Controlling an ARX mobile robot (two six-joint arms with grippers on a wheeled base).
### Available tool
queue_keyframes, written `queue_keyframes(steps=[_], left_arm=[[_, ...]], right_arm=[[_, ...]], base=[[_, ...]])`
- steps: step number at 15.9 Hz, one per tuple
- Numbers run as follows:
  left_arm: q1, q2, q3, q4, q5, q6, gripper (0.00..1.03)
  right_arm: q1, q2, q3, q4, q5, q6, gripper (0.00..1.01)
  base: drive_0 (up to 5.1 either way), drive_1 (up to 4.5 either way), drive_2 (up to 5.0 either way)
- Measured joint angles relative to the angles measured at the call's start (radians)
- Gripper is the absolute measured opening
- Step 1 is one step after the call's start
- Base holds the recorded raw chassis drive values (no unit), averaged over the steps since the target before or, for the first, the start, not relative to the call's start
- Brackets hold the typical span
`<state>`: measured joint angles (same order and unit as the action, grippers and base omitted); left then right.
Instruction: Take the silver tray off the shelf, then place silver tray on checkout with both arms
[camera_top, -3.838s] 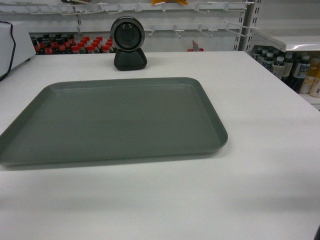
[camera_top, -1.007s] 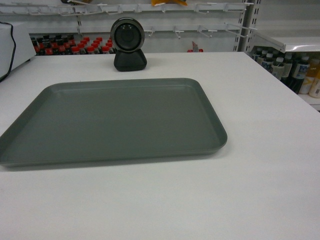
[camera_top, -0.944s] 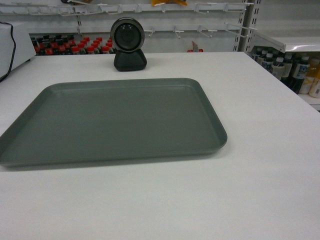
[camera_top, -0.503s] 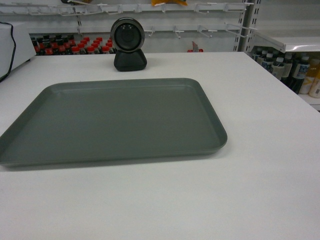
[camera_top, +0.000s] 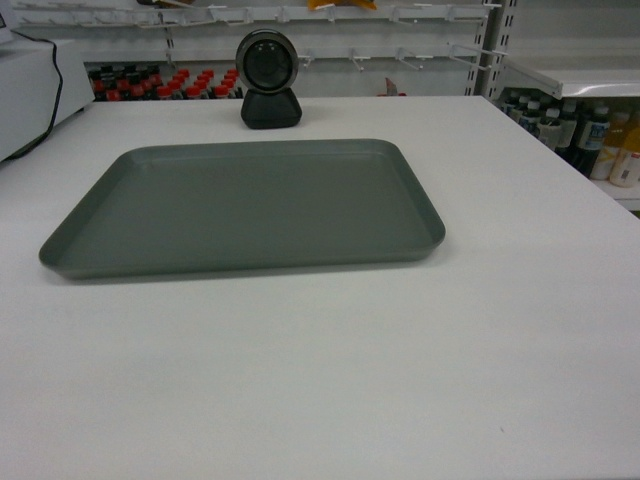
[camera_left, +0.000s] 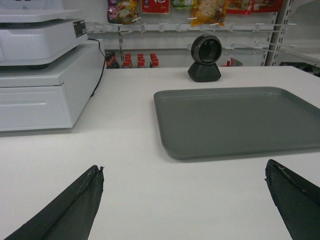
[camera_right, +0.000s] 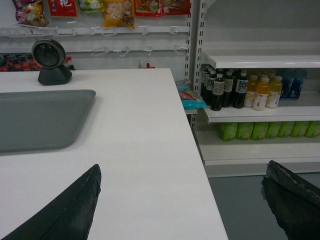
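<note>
Silver tray flat on the white checkout worktop, toward its far left part, short of the far edge where a black round scanner stands. Left gripper and right gripper both low over the worktop's near side, jaws spread wide, grasping nothing, well apart from the tray. Bottled drinks on the shelf beyond the right edge.

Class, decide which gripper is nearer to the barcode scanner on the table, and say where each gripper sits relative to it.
Left. The left gripper faces the barcode scanner across the silver tray; the right gripper sits farther right, near the table's edge.
</note>
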<state>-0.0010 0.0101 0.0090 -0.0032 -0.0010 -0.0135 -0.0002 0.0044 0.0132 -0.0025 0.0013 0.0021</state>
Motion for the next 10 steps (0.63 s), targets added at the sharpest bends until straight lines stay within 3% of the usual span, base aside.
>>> queue_keyframes(steps=[10], left_arm=[[0.000,0.000,0.000,0.001,0.000,0.000,0.98]], right_arm=[[0.000,0.000,0.000,-0.001,0.000,0.000,0.98]], base=[[0.0,-4.12,4.2]])
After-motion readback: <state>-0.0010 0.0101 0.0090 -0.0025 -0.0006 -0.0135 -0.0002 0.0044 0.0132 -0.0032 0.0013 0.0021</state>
